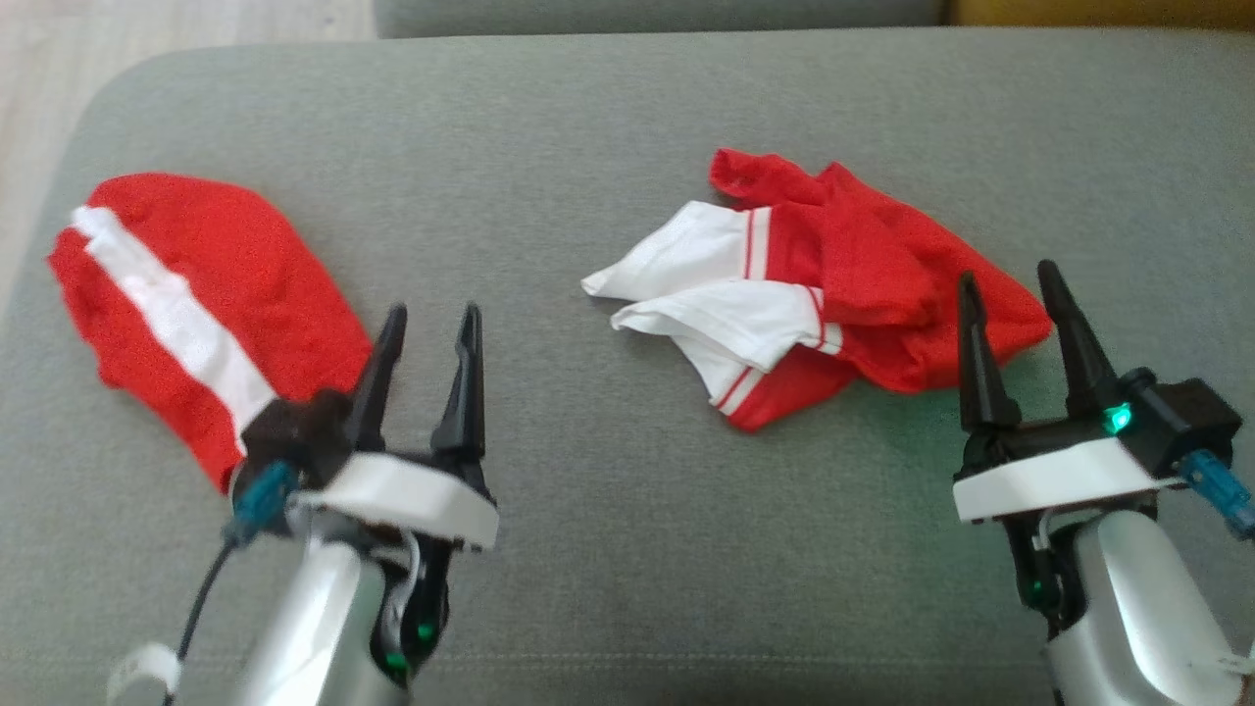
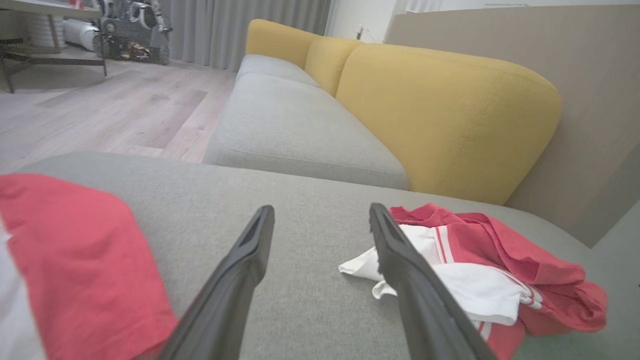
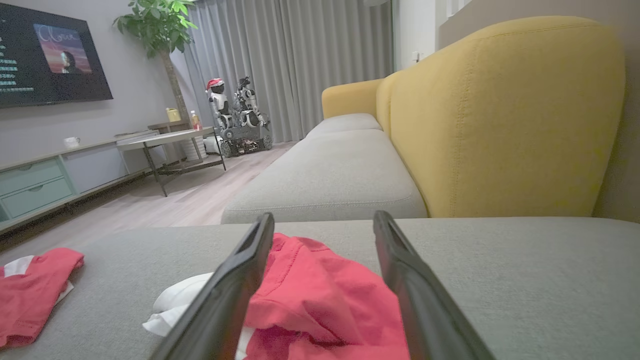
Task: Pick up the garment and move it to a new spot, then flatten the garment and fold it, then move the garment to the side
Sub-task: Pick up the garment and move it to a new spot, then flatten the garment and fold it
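Presently the left gripper (image 1: 434, 311) and right gripper (image 1: 1008, 273) stand open, empty. The folded red white-striped fabric garment (image 1: 186, 304) lies set aside at the grey upholstered cushion's (image 1: 627, 549) left edge; a crumpled red-and-white garment (image 1: 833, 294), apparently next, waits right of centre.

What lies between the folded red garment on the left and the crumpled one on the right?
Bare grey cushion, in the head view. The open left gripper is close to the folded garment, short of the crumpled garment.
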